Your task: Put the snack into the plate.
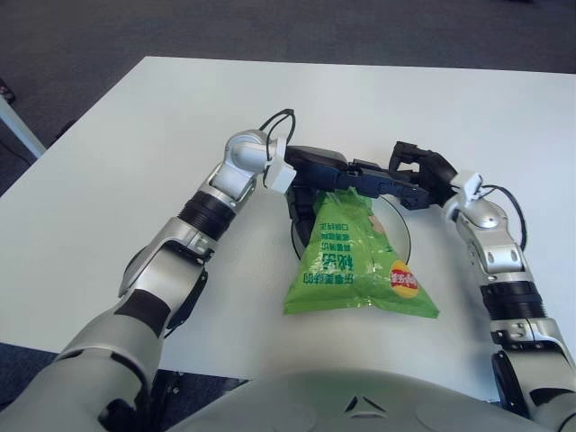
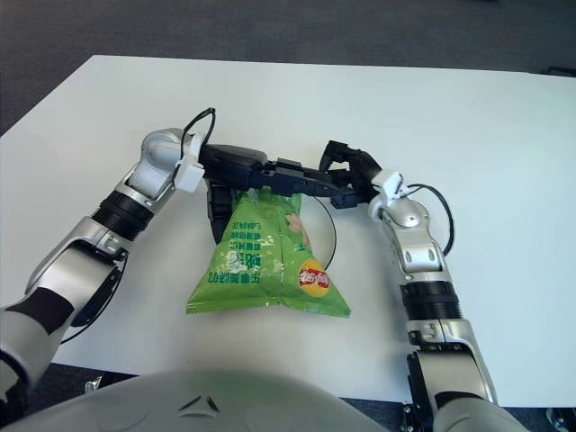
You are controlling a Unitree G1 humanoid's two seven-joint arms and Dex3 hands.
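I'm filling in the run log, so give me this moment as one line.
left hand: over plate, holds top of snack bag | bag: hanging over plate, lower end past near rim | right hand: beside far-right rim, holding nothing

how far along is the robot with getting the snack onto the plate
Done: the snack is picked up and brought over the plate, covering much of it. In hand: the left hand pinches the bag's top edge, and its lower end spills past the plate's near rim toward the robot. The right hand shows beside the plate's far right rim, holding nothing. Left: let go and pull the hand away.
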